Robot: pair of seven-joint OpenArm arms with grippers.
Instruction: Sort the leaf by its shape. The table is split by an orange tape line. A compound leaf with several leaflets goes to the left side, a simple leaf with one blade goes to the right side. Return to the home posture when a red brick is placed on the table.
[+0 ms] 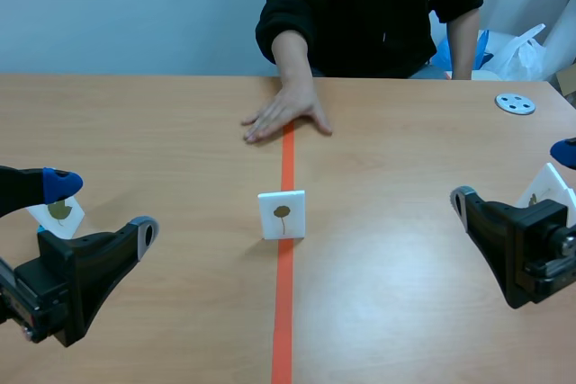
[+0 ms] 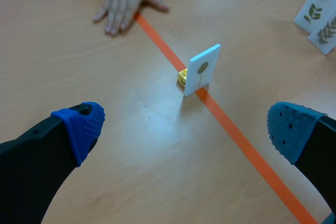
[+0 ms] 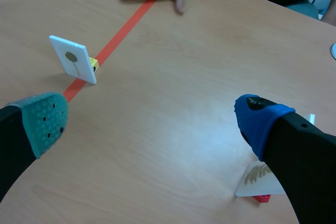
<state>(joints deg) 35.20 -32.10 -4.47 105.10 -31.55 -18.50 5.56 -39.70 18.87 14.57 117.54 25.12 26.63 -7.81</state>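
Observation:
A white card showing one single-blade leaf stands upright on the orange tape line at mid-table. In the left wrist view the card rests against a small yellow brick. It shows in the right wrist view too, card and yellow brick. My left gripper is low at the near left, open and holding nothing, well short of the card. My right gripper is at the near right, also open and holding nothing.
A person's hand lies flat on the far end of the tape line. One leaf card stands behind my left gripper. Two compound-leaf cards stand at the right, one fern-like card on a red base. A grey disc lies far right.

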